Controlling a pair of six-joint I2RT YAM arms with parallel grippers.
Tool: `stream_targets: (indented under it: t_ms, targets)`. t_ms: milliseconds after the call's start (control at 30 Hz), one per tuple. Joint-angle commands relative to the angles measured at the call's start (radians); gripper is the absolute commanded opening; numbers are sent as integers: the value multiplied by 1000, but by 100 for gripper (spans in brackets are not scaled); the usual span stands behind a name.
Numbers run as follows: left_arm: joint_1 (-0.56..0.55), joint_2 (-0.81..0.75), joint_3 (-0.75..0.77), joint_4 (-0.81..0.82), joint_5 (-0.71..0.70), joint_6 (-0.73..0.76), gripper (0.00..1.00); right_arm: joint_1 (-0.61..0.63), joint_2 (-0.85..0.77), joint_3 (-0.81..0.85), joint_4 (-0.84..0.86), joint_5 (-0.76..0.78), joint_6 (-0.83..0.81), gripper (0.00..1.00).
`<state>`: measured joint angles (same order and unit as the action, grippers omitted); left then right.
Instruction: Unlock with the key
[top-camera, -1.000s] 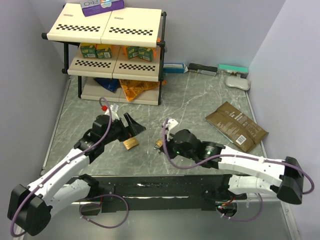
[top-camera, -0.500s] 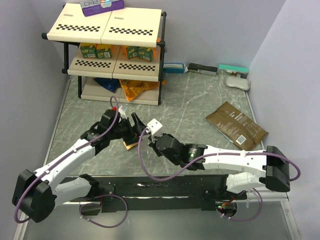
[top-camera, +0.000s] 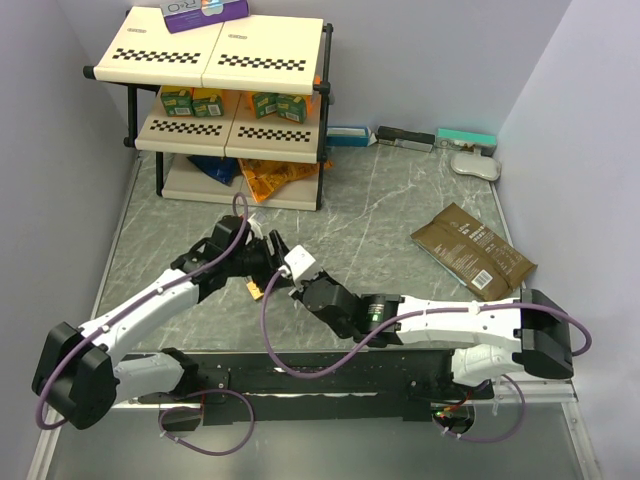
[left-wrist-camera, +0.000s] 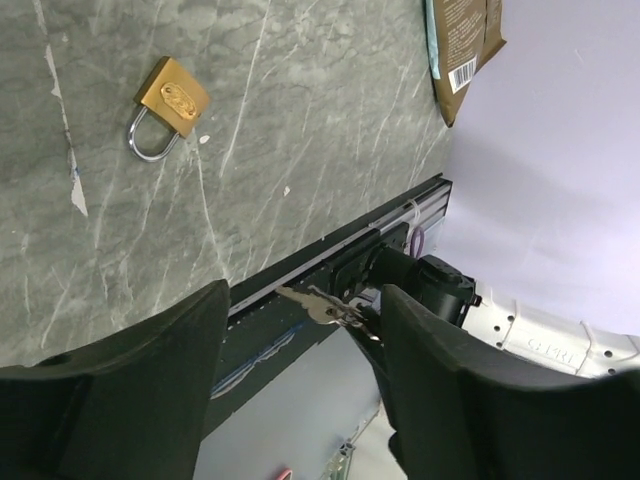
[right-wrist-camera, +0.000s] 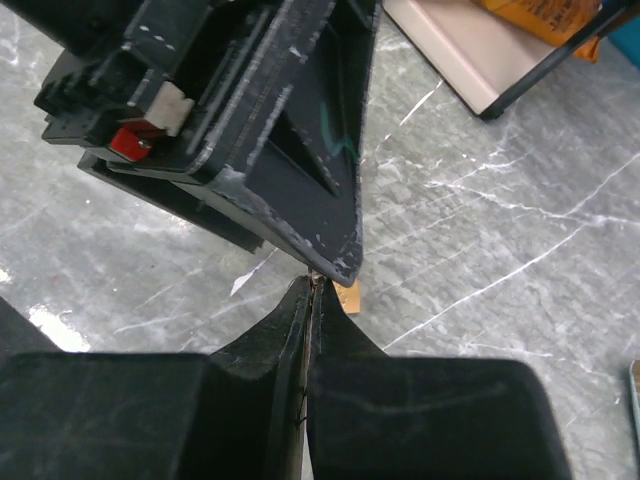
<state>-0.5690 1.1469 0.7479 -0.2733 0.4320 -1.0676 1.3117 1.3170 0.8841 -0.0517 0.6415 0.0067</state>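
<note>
**Key pinched in the right gripper, poised between the left one's spread fingers**

The right gripper (right-wrist-camera: 308, 296) was shut tight, its two dark fingers pressed flat together. In the left wrist view, the key (left-wrist-camera: 318, 304) stuck out of it as a small silvery sliver. In its own wrist view the key was only a thin line in the seam between the fingers.

The left gripper (left-wrist-camera: 303, 292) stood open with nothing yet gripped between its jaws. Its broad black fingers (left-wrist-camera: 120, 400) were well apart, and the key showed in the gap between their tips. From the right wrist, one left finger filled the upper frame, its tip just above the shut right fingertips.

Just beside that meeting point a scrap of brass (top-camera: 255, 291) lay on the table (top-camera: 400, 200). It was too hidden by the grippers to tell more.

Further out, a brass padlock (left-wrist-camera: 168, 105) with a steel shackle lay flat on the grey marbled surface, apart from both grippers. A brown packet (top-camera: 472, 252) lay well off to the right. A shelf rack (top-camera: 225, 60) stood at the far left, against the back wall.
</note>
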Motion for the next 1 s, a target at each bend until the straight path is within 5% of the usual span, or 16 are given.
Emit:
stream_targets:
  t_ms: [0,667,967]
  targets:
    - [-20,13,62,-26,25,3,65,12,16,32,82,52,-51,0]
    - [-25,73,82,-29,37,3,13,58,67,24,124,124,-146,0]
    - [-25,70,71,3,14,-9,1,90,134,53,116,184,-182,0]
